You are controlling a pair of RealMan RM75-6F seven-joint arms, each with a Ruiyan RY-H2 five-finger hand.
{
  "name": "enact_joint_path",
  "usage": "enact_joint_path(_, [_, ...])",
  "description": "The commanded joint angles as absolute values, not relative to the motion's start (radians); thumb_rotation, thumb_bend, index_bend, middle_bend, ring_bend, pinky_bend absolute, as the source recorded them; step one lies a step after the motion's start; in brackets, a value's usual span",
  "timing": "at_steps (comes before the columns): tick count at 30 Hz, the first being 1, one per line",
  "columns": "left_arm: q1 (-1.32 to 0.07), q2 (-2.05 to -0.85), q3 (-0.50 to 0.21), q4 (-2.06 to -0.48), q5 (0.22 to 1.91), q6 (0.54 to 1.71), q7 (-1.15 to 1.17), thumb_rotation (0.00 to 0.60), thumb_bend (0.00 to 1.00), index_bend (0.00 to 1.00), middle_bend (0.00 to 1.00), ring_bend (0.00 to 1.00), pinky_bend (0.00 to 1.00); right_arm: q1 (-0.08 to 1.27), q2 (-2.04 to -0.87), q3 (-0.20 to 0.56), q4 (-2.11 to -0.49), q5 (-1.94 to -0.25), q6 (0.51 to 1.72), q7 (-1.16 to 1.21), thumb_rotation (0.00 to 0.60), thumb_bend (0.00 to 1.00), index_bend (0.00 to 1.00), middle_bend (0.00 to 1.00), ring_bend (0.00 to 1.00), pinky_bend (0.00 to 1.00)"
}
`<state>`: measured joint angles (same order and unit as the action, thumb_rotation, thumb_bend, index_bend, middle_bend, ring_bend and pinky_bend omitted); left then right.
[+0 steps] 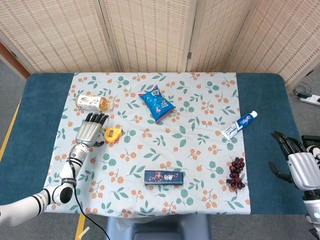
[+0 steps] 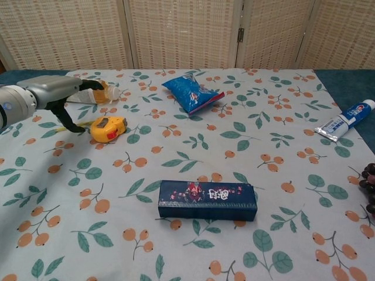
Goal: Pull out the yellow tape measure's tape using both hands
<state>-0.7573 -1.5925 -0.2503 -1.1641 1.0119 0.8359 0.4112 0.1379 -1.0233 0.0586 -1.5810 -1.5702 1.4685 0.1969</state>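
Observation:
The yellow tape measure (image 1: 113, 134) lies on the floral cloth at the left, with a short length of tape sticking out to its left; in the chest view the tape measure (image 2: 108, 129) is at the upper left. My left hand (image 1: 90, 131) hovers just left of it, over the protruding tape, fingers spread and holding nothing. In the chest view the left hand (image 2: 64, 97) reaches in from the left edge with its dark fingers arched over the tape. My right hand (image 1: 299, 162) stays open off the cloth at the far right edge of the table.
A drink bottle (image 1: 93, 102) lies just behind the left hand. A blue snack bag (image 1: 156, 104) sits at the back middle, a toothpaste tube (image 1: 239, 125) at the right, dark grapes (image 1: 236, 173) near the right hand, and a dark blue box (image 1: 164, 177) at the front.

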Motion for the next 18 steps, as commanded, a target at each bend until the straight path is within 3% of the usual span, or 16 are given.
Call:
enact_joint_path(1, [-0.767,-1.619,-0.239,-1.137,0.998,0.833,0.421,0.600,0.26,0.14,0.12,0.11,0.01,0.137,-1.025,0.058,-1.579,-1.568,1.467,0.199,0.600,0.41,0.11,0.12,0.21,0.15])
enact_joint_path(10, [-0.794,-1.698,-0.247,-1.056,0.971,0.830,0.394,0.600,0.26,0.25,0.18,0.18,0.04,0.136,-1.028,0.058,-1.571,-1.563,1.465,0.200,0.600,0.41,0.11,0.12,0.21,0.15])
enact_joint_path(18, [-0.811,-1.730,-0.255,-1.002,0.936,0.812,0.394,0.600,0.26,0.28,0.24,0.23,0.07,0.131,-1.032,0.055,-1.557,-1.558,1.465,0.210,0.600,0.41,0.11,0.12,0.21,0.15])
